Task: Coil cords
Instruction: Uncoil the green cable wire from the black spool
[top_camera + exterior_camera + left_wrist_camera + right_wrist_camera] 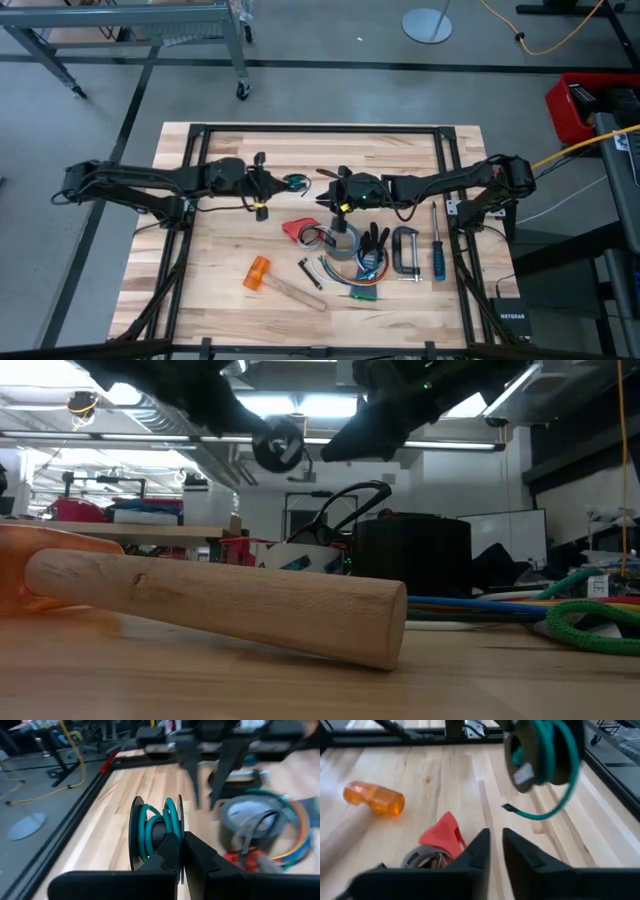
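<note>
Up over the middle of the tabletop [200, 290], toward its far edge, the left gripper [181, 851] is holding a small black spool [156, 832] clear of the wood, its fingers [167, 852] pinched tight on the spool's disc. The cord [552, 760] is sitting wound around that spool in teal-green turns, and a loose tail of it is dangling below, curling to a small dark tip hanging free in the air.

The right gripper [496, 842] is hovering just beside the spool, above the roll of grey tape [345, 243]. Its fingers [479, 845] are standing a narrow gap apart with nothing between them, and they are not touching the cord.

Below the arms, nearer the front edge, the hammer [275, 281] with the orange head is lying on the wood. A red piece [296, 229] is resting just beside the tape, and the bundle of coloured wires [362, 285] is lying near the front edge. The black clamp [405, 250] and the blue-handled screwdriver [437, 252] are lying toward the right edge.
</note>
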Available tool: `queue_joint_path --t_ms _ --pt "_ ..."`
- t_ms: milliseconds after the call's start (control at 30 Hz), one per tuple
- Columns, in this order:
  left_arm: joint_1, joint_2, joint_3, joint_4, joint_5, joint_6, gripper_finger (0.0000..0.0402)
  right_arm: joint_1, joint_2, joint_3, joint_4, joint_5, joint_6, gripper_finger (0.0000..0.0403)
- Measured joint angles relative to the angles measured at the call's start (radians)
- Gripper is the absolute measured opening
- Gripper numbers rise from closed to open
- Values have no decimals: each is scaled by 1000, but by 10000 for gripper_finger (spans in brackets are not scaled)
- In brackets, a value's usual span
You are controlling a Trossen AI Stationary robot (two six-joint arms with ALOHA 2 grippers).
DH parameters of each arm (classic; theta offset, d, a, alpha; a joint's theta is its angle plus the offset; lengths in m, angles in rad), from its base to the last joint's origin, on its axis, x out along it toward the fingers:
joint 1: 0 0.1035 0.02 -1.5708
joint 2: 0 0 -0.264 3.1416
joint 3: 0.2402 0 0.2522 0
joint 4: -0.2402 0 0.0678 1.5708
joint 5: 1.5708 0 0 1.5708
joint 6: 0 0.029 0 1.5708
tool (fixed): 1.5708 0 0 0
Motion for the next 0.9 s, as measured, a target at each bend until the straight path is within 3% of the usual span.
queue_joint_path --t_ms 233,400,667,900 --pt "-32 -32 0 5 58 -15 1 0 0 0 47 52 67 188" --pt "-55 -28 0 6 57 -18 1 0 0 0 70 12 75 231" --pt "-73 -28 -1 41 59 -32 1 0 1 -1 118 -35 77 216" --pt "-100 -28 -1 72 61 -31 1 0 2 -1 125 -35 76 167"
